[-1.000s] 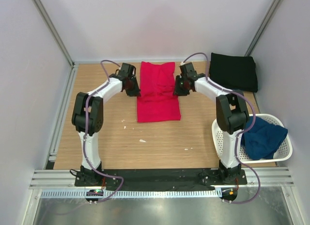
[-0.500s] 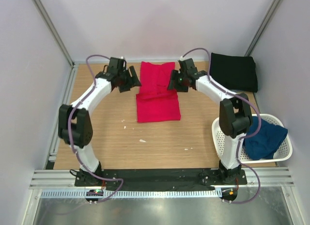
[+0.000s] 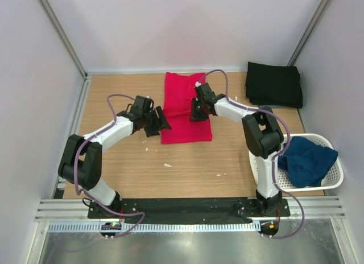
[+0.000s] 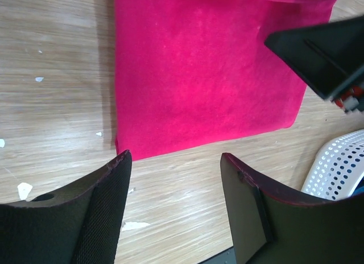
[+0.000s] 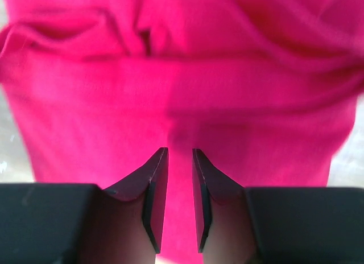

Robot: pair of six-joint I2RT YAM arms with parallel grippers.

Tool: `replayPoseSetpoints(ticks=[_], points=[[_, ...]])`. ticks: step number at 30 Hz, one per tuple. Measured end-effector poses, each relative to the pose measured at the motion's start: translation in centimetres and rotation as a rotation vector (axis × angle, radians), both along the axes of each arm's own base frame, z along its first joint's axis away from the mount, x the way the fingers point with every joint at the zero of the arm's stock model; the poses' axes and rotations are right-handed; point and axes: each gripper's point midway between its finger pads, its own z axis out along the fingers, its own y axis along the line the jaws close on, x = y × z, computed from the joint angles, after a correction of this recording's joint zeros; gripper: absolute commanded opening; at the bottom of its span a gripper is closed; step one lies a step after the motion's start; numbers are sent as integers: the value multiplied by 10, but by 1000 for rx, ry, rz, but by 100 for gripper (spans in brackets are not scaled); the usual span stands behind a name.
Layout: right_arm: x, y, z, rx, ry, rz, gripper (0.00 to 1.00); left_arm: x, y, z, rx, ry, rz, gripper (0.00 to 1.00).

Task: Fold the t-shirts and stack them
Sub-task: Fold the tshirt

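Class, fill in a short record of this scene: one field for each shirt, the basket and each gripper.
Red t-shirt: partly folded, centre of the table
Black t-shirt: folded, far right corner
Basket: white, at the table's right edge
Navy t-shirt: bunched in the basket
Left gripper: open, at the red t-shirt's near left corner
Right gripper: jaws nearly closed over the red t-shirt; grip unclear

Shirt (image 3: 183, 130) ctr, 2nd (image 3: 274, 85) back-rt, 3rd (image 3: 307, 161) in basket (image 3: 335, 183).
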Motion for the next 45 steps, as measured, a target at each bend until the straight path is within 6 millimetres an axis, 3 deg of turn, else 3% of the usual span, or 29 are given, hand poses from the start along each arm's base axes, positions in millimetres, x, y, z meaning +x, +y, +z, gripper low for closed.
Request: replayPoseSetpoints(ticks=[5,12,18,22,26,27,30,34,37,43,45], points=[[30,9,-2,-13,-44,-25,31,-9,-2,-8,4,-2,9,64],[91,23,23,-5,-177,-90,33,-24,7,-15,17,14,38,64],[109,17,22,-13,-195,-127,34,-21,7,-5,7,-22,45,65],[111,9,26,-18,-191,-119,48,-20,7,0,4,-36,47,64],[101,5,49,8,-187,-68,65,-20,7,-1,9,-39,48,63],[96,6,59,21,-194,-53,75,-19,7,0,10,-41,49,63],[75,2,83,46,-208,-25,94,-18,7,0,18,-47,54,63],[38,-13,97,45,-193,-23,100,-17,10,-1,30,-45,73,65],[9,-27,81,23,-132,-38,100,-18,10,-2,30,-39,80,66],[-48,-59,19,-72,55,-93,100,-26,12,-11,29,-5,86,65],[-59,-68,9,-101,89,-115,100,-28,12,-14,28,4,90,65]])
